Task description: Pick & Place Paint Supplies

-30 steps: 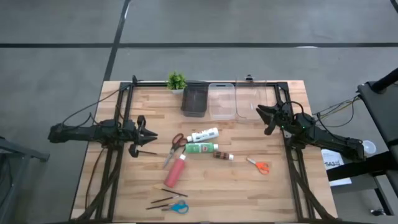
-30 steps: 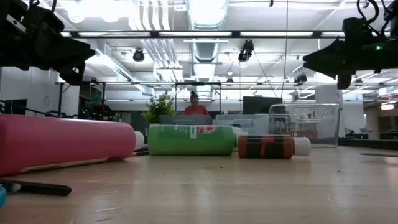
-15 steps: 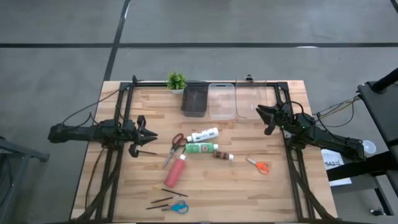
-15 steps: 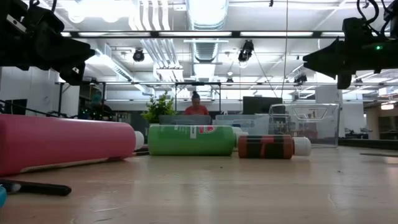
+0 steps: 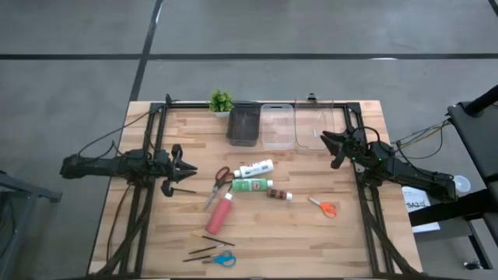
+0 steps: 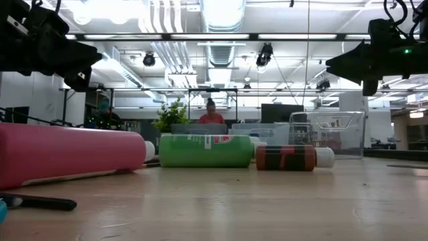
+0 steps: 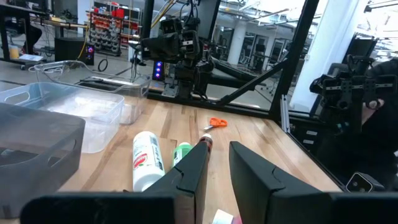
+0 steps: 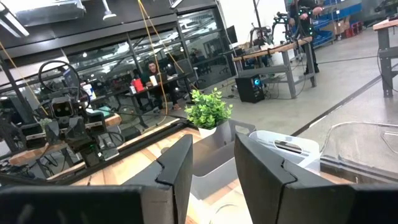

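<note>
Nothing moved, left gripper (image 5: 180,170) near table (image 5: 350,233) edge

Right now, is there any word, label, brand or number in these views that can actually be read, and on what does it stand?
None can be read.
white paint tube: red and green label print, too blurred to read.
green paint tube: white label patch with small marks, too small to read.
white sheet beside the table's right edge: dark printed marks, too small to read.
</note>
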Tool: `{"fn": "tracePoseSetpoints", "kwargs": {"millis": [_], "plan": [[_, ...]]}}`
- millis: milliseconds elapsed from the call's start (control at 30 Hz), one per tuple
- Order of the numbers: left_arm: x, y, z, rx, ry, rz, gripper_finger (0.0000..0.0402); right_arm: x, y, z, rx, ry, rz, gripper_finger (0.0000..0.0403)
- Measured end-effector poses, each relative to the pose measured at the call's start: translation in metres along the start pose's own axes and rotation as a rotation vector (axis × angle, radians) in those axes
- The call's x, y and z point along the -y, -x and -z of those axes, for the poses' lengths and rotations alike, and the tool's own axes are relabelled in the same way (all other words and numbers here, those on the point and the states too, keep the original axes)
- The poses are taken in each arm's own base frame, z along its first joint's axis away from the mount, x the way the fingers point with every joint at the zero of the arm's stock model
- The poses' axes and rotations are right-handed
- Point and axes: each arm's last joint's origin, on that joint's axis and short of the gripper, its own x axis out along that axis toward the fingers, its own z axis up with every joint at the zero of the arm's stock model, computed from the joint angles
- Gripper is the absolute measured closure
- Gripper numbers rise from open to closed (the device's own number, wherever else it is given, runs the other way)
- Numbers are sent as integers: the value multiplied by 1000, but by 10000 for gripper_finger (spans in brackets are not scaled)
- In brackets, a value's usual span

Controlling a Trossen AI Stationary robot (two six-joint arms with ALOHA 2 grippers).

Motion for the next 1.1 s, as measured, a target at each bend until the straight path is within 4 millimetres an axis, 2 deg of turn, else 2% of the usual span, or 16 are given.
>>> {"fn": "tracePoseSetpoints", "kwargs": {"millis": [1100], "plan": [[0,0,0,1,0,0,324,0,0,0,1,-8,0,287]]}}
